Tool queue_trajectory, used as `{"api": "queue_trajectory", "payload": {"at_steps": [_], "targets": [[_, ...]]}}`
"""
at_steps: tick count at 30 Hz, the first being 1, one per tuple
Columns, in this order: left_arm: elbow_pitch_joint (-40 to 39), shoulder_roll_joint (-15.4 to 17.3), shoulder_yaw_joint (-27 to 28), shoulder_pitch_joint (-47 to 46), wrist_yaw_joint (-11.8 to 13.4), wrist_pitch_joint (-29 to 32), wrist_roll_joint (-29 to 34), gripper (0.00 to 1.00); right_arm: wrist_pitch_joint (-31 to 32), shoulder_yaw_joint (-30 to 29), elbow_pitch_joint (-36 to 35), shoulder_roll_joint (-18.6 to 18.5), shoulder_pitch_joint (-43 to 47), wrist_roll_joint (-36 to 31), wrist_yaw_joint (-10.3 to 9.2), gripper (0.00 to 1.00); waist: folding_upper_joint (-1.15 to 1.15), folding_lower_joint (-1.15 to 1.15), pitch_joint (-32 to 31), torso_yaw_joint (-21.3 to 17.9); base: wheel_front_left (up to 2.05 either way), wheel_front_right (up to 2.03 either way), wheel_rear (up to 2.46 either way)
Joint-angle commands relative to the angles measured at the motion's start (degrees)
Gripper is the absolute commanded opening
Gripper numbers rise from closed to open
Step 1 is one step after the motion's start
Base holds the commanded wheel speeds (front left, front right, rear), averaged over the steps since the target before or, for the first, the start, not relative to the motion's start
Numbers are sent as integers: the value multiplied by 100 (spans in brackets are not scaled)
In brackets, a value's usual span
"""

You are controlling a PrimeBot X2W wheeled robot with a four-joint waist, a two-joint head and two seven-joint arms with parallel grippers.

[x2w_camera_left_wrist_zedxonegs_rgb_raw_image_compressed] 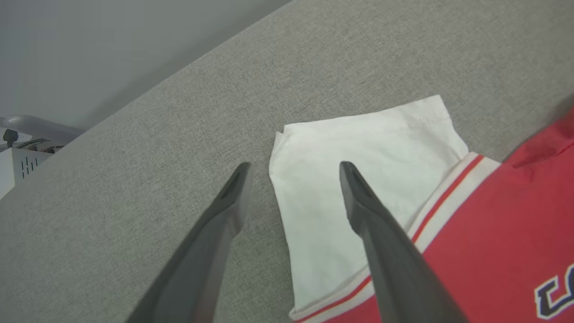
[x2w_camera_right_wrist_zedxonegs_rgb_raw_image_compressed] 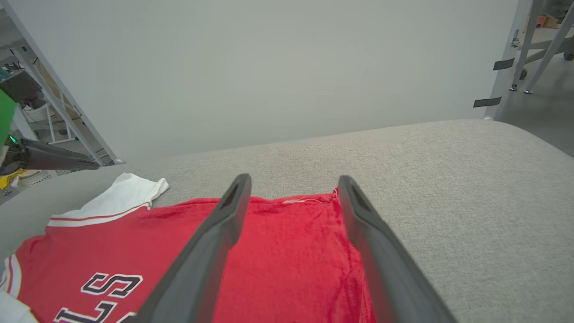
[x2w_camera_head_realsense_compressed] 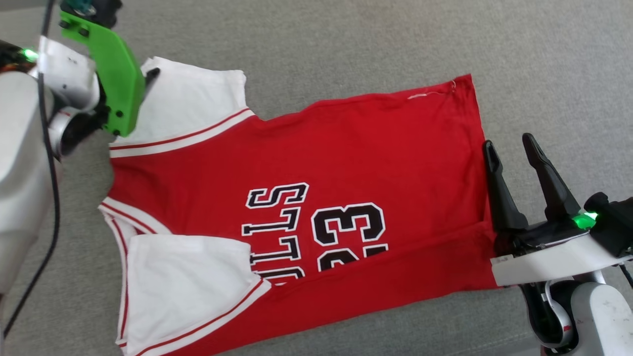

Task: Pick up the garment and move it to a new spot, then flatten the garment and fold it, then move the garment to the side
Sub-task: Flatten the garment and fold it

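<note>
Two tools spread, nothing pinched | garment [x2w_camera_head_realsense_compressed: 346, 163] flat, near side looks folded over, so mid-fold | next guess: left tool [x2w_camera_left_wrist_zedxonegs_rgb_raw_image_compressed: 293, 172] grabs white sleeve [x2w_camera_left_wrist_zedxonegs_rgb_raw_image_compressed: 358, 148], right tool [x2w_camera_head_realsense_compressed: 507, 142] the hem [x2w_camera_head_realsense_compressed: 477, 128]

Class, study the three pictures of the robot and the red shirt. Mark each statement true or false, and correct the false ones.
1. The garment lies spread out on the grey surface. True.
2. The right gripper is shut on the hem. False: it is open beside the hem and holds nothing.
3. The left gripper is open by a white sleeve. True.
4. The chest lettering is white with black edges. False: the lettering is black with white edges.
</note>
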Motion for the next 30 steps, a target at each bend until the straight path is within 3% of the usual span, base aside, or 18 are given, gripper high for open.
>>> {"api": "queue_trajectory", "payload": {"at_steps": [1,15,16,17,21,30], "targets": [[137,68,-48,-183,-14,78,-96,100,-67,42,35,16,-134,0,-4,100,0,-1,374,-344,0,0,0],[1542,45,-211,-568,-15,34,-318,99,-217,229,178,-40,-319,65,-4,100,0,-1,639,-521,0,0,0],[1572,14,-241,-525,-15,99,-407,29,-214,225,182,-48,-317,65,-4,100,0,-1,630,-511,0,0,0],[1576,-10,-285,-481,-15,179,-502,0,-207,220,182,-55,-317,65,-4,100,0,-1,623,-502,0,0,0],[1530,-58,-366,-415,-15,75,-735,0,-174,205,182,-86,-319,54,-4,100,0,-1,576,-440,0,0,0],[1550,-188,-230,-124,-15,-1325,-1065,0,79,179,215,-326,-214,-5,-4,100,0,-1,8,-150,0,0,0]]}}
